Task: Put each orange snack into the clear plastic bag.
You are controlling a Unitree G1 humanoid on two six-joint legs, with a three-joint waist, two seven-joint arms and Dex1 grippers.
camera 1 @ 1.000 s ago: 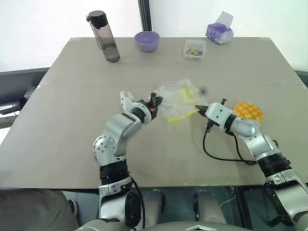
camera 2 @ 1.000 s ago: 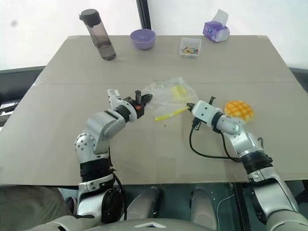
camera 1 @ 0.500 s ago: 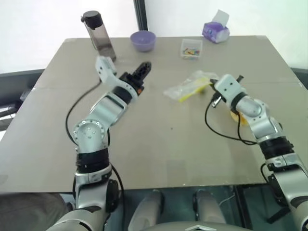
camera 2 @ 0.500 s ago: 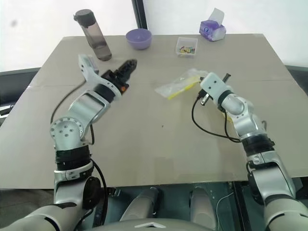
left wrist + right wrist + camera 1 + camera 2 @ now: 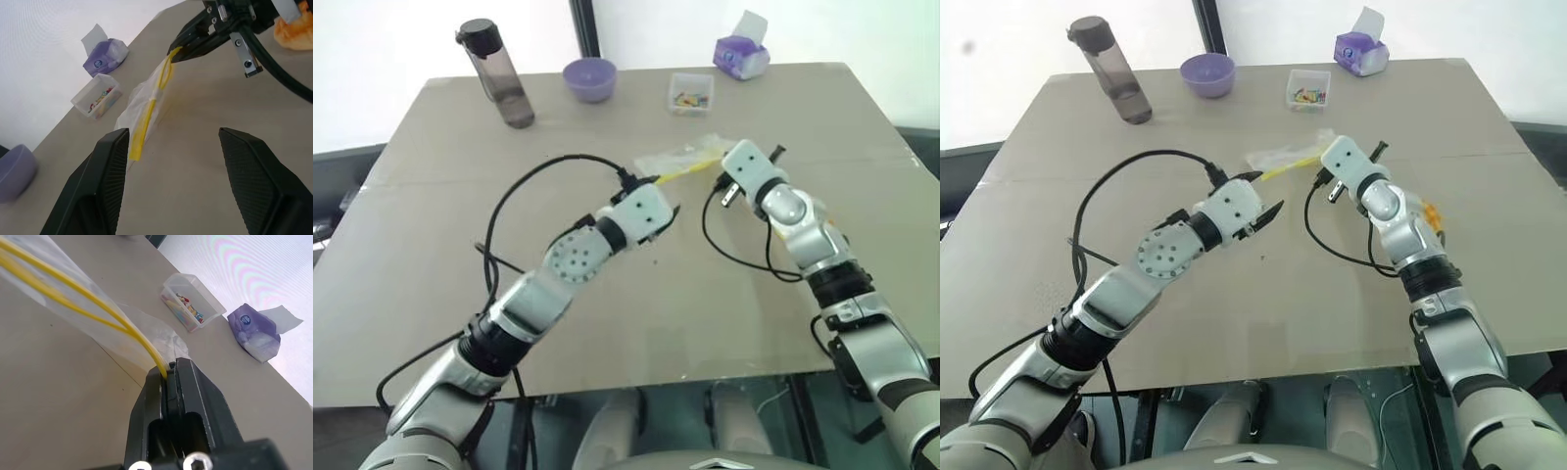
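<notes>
The clear plastic bag hangs crumpled by its yellow seal strip, its lower part reaching to the table. My right gripper is shut on one end of that strip, and its wrist view shows the strip pinched at the fingertips. My left gripper is open just short of the bag. Its fingers stand wide apart with nothing between them, the bag ahead of them. The orange snack lies on the table behind my right forearm, mostly hidden, and shows again as an orange snack beyond the right gripper.
Along the far edge stand a dark bottle, a purple bowl, a small clear box of coloured bits and a purple tissue pack. Black cables loop off both wrists over the table.
My left gripper let go of the bag's edge, opened, swung away left and came back toward the bag. My right gripper lifted the bag up and farther away. The camera shifted.
</notes>
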